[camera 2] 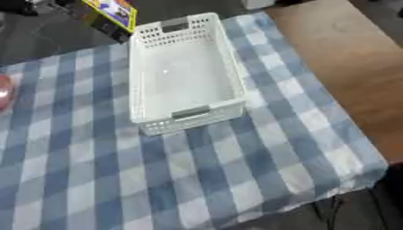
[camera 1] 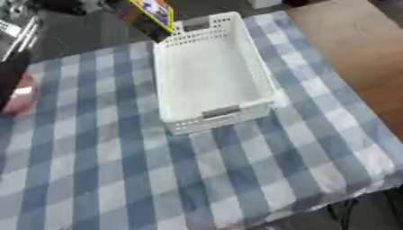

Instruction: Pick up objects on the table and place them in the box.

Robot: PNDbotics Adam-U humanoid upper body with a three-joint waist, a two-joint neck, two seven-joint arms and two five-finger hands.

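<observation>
White plastic basket (camera 1: 211,72) with perforated walls, standing upright on a blue-and-white checked tablecloth (camera 1: 118,179), in the far middle of the cloth and turned slightly askew to the checks. Grey grip bars set into both short ends, one at the near wall, one at the far wall. Pale inner floor in plain view from above.

Just beyond the basket's far left corner, a yellow carton with blue and red print (camera 2: 114,12), tilted, up in the air, not touching the basket; whether held by a hand, cannot tell. At the far left edge of the cloth, well apart from the basket, a pink rounded thing (camera 1: 19,96), cut off by the frame and too blurred to name.

Directly above the pink thing in the left eye view, a black shape (camera 1: 11,67) coming in from the left side; whether part of an arm, cannot tell. Right hand outside both views.

Bare brown wooden tabletop (camera 2: 346,58) to the right of the cloth.
</observation>
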